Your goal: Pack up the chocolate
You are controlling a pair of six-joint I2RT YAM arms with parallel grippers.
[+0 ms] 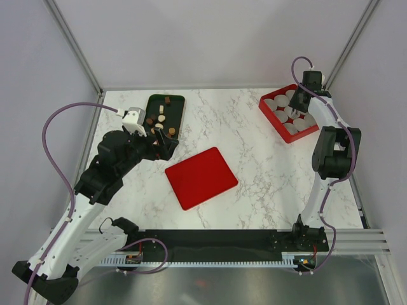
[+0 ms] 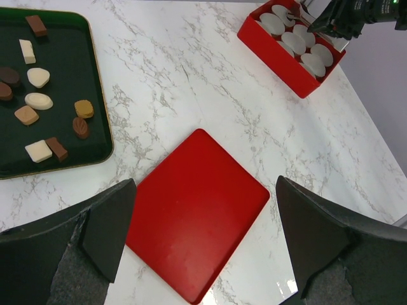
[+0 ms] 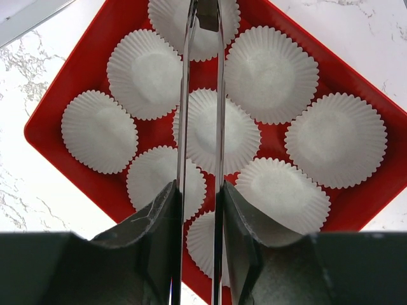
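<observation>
The chocolate (image 1: 160,120) lies as several brown, dark and cream pieces on a dark green tray (image 1: 175,100) at the back left, also seen as chocolate (image 2: 38,101) in the left wrist view. My left gripper (image 1: 166,145) hangs open and empty (image 2: 206,190) above the near end of the green tray. My right gripper (image 3: 199,187) is shut on thin metal tongs (image 3: 185,95), held over a red box (image 3: 57,108) of white paper cups (image 3: 270,73). A small dark piece shows between the tong tips (image 3: 207,16); I cannot tell what it is.
The red lid (image 1: 201,177) lies in the middle of the marble table. The red box (image 1: 270,114) stands at the back right corner, close to the frame post. Grey walls close in on the left, back and right.
</observation>
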